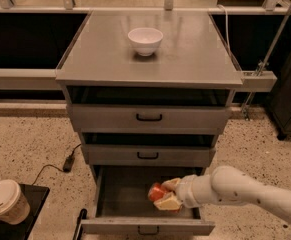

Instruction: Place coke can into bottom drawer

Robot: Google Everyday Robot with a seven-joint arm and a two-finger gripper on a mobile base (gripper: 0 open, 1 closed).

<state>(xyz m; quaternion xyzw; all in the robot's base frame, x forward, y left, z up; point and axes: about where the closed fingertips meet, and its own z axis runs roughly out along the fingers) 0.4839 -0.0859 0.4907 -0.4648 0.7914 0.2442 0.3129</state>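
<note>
The bottom drawer [147, 227] is pulled open at the foot of the grey cabinet, its dark inside showing. My gripper [166, 194] reaches in from the right on a white arm and is shut on the red-orange coke can [157, 191]. It holds the can low inside the drawer, toward its right half. I cannot tell whether the can touches the drawer floor.
A white bowl [145, 40] stands on the cabinet top [195, 59]. The two shallower drawers [149, 117] above are shut. A paper cup with a lid [4, 202] sits at the lower left on a black surface. A black cable [60, 166] lies on the speckled floor.
</note>
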